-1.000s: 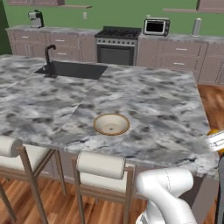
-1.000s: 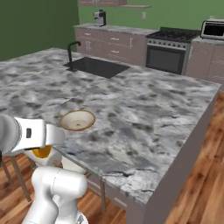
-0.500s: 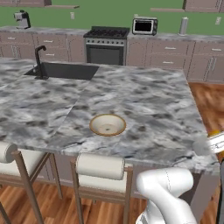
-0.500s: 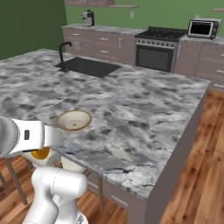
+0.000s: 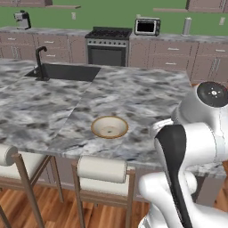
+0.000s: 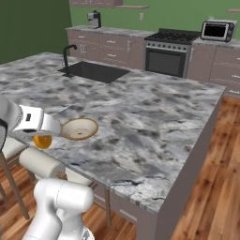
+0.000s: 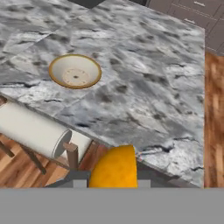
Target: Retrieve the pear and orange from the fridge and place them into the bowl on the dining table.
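My gripper [image 6: 42, 139] is shut on the orange [image 6: 42, 140], held just off the near edge of the dining table [image 6: 154, 126], right of the bowl [image 6: 79, 129]. In the hand view the orange [image 7: 114, 168] sits between the gripper [image 7: 112, 181] tips at the bottom, over the table's edge [image 7: 144, 78]. The tan bowl [image 7: 75, 71] lies ahead and to the left, with nothing in it. It rests near the marbled table's front edge [image 5: 44, 111], the bowl [image 5: 109, 127] left of my raised arm. The pear and the fridge are out of view.
Cream-backed stools [image 5: 101, 169] [image 6: 40, 161] [image 7: 35, 129] stand under the table's near edge. A black sink with a tap [image 5: 67, 71] is set in the far left of the top. Stove [image 5: 108, 44] and cabinets line the back wall. Wood floor [image 6: 211, 187] lies right.
The whole scene has shifted as the base drove; the bowl sits about as near as before. My arm has risen into the left base view. The orange stays in my grip.
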